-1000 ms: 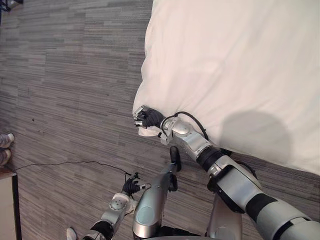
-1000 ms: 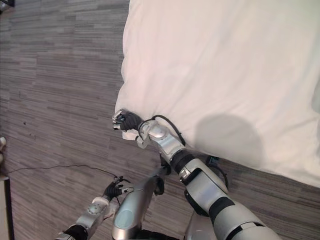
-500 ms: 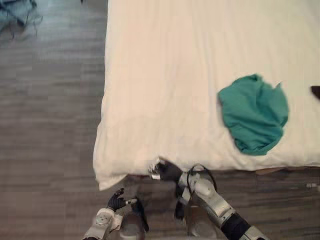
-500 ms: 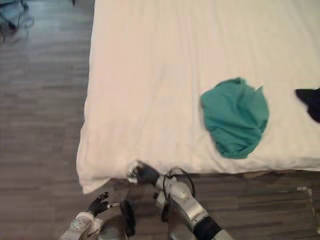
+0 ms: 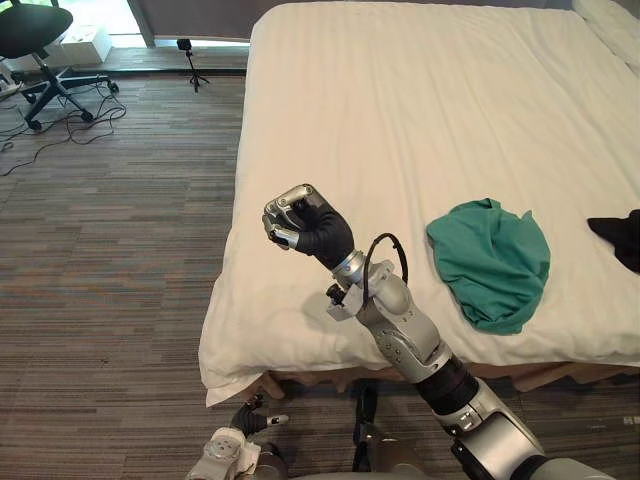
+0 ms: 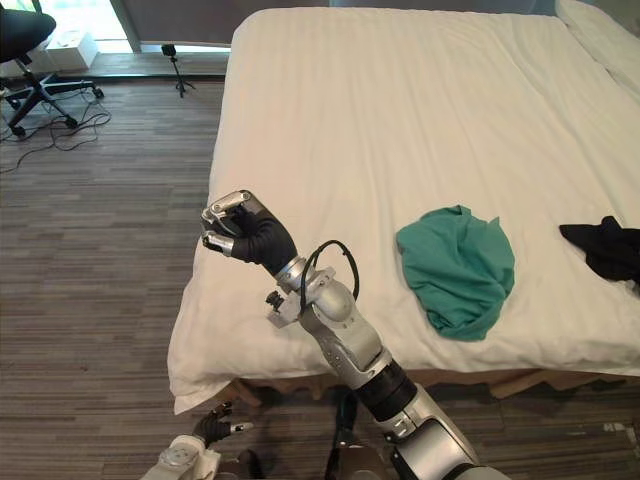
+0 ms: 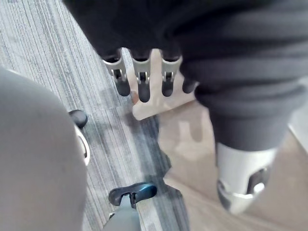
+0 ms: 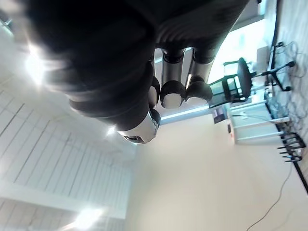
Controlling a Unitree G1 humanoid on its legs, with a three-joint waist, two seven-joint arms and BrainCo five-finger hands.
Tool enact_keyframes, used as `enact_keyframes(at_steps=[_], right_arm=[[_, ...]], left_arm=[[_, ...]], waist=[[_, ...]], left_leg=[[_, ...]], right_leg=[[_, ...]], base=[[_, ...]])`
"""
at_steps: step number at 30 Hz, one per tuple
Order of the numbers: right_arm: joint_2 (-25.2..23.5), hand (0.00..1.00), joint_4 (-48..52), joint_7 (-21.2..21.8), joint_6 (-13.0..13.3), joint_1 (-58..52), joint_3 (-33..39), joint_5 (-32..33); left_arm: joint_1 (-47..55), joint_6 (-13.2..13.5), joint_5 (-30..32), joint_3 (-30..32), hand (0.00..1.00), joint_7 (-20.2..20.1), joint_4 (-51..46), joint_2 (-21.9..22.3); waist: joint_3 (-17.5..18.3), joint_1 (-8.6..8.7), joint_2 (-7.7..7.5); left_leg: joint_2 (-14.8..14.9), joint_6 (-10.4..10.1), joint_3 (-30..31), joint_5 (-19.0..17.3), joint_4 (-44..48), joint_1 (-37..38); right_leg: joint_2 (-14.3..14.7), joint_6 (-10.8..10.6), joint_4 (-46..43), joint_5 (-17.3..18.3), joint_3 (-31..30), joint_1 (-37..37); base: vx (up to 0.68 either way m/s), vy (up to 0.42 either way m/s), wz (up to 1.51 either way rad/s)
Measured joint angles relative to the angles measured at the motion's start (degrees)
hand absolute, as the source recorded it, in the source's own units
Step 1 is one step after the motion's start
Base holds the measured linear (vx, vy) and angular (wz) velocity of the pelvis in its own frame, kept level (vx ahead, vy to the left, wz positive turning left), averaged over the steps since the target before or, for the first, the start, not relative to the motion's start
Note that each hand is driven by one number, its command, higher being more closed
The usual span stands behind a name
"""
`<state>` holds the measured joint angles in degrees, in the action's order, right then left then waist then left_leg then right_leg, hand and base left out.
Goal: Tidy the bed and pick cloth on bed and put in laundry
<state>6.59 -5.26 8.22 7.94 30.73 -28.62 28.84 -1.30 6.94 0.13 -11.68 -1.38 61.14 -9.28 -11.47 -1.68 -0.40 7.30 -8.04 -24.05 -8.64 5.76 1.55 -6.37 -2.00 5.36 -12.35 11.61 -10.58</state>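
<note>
A crumpled teal cloth (image 5: pixel 490 262) lies on the white bed (image 5: pixel 400 110) near its front edge, right of the middle. A dark cloth (image 5: pixel 620 236) lies at the bed's right edge, partly cut off. My right hand (image 5: pixel 300 220) is raised above the bed's front left corner, its fingers curled into a fist with nothing in them; the right wrist view has the curled fingers (image 8: pixel 173 91) against the ceiling. My left hand (image 5: pixel 247 418) hangs low by the floor under the bed's corner, its fingers (image 7: pixel 140 83) relaxed and empty.
Striped wood floor (image 5: pixel 110 250) runs along the bed's left side. A black office chair (image 5: pixel 30 35) and floor cables (image 5: pixel 70 125) stand at the far left. A small tripod (image 5: pixel 188 62) is near the wall. A pillow (image 5: pixel 612 22) lies at the far right.
The camera has lifted and now takes in more of the bed. My right hand has risen above the corner as an empty fist.
</note>
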Motion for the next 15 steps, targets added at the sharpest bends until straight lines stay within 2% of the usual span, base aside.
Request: enact_keyframes(at_steps=[1,2,3,4,5,6,8,11,15], right_arm=[[0.0,1.00,-4.7,-0.5,0.1,0.6,2.0,-1.9],[0.2,1.00,-7.9,-0.7,0.0,0.7,3.7,-1.9],[1.0,1.00,-10.1,-0.7,0.0,0.7,5.0,-1.9],[1.8,1.00,-13.4,-0.7,0.6,0.3,7.6,-2.0],[2.4,1.00,-16.0,-0.8,0.6,-0.3,8.9,-2.1],[3.4,1.00,-20.2,-0.9,0.5,-0.7,9.8,-2.9],[5.0,1.00,-23.3,-1.5,0.5,-5.5,11.3,-4.0],[5.8,1.00,-19.8,-1.4,1.9,-17.3,16.7,-3.4],[5.4,1.00,-16.2,-2.3,2.8,-30.2,23.5,-3.4]], left_arm=[[-0.3,0.1,-0.3,0.0,0.00,0.0,-0.6,0.1],[-0.5,0.3,-0.3,-0.1,0.00,0.0,-1.2,0.3],[-0.6,0.4,-0.3,0.0,0.00,0.1,-1.5,0.9],[-1.2,0.4,-0.4,-0.1,0.00,0.1,-1.6,1.4],[-1.1,0.4,-0.4,-0.1,0.00,0.1,-2.1,0.8],[-1.7,0.5,-0.6,0.6,0.00,0.2,-2.1,1.0],[-2.0,0.6,-0.6,0.6,0.00,0.2,-2.1,1.2],[-1.3,0.8,-0.3,0.6,0.00,0.2,-2.3,1.5],[0.1,1.1,-0.1,1.8,0.00,0.3,-3.3,1.6]], waist=[[-1.3,0.11,0.27],[-2.6,0.19,1.37],[-3.6,0.00,3.29],[-5.0,0.50,5.03],[-5.2,1.12,3.83],[-6.2,0.11,3.62],[-6.4,0.33,3.72],[-6.3,1.45,3.66],[-5.9,3.15,2.92]], left_leg=[[0.0,0.0,0.1,0.0,0.6,-0.8],[0.2,0.2,0.1,0.5,0.2,-1.4],[1.5,0.5,-0.3,1.5,-1.1,-1.8],[2.7,-0.4,0.2,1.9,-1.8,-2.0],[1.7,-1.1,0.6,2.4,-1.6,-2.3],[2.2,-1.4,1.0,2.9,-1.4,-2.6],[3.6,-2.2,1.1,3.6,-2.4,-2.2],[5.0,-3.2,0.8,3.8,-3.7,0.3],[5.2,-3.4,-1.5,2.5,-3.8,1.9]], right_leg=[[-0.1,-0.3,0.0,0.9,0.0,-0.5],[0.2,-1.9,0.0,3.4,0.1,-1.1],[1.0,-4.6,0.0,6.5,0.7,-1.7],[1.8,0.9,-0.1,2.8,0.6,-1.4],[0.8,0.2,-0.1,2.6,0.2,-0.1],[1.2,0.2,0.0,1.4,0.2,-0.7],[3.1,1.0,0.0,1.8,0.2,-0.6],[4.9,1.4,0.0,2.5,0.1,1.1],[5.5,0.8,0.0,3.4,-1.6,1.9]], base=[[-0.15,-0.079,-0.05],[-0.11,-0.086,-0.07],[-0.05,-0.078,0.05],[0.03,-0.032,0.22],[0.11,-0.042,0.18],[0.10,-0.051,0.04],[0.11,-0.094,-0.09],[0.11,-0.025,-0.07],[0.10,0.061,-0.26]])
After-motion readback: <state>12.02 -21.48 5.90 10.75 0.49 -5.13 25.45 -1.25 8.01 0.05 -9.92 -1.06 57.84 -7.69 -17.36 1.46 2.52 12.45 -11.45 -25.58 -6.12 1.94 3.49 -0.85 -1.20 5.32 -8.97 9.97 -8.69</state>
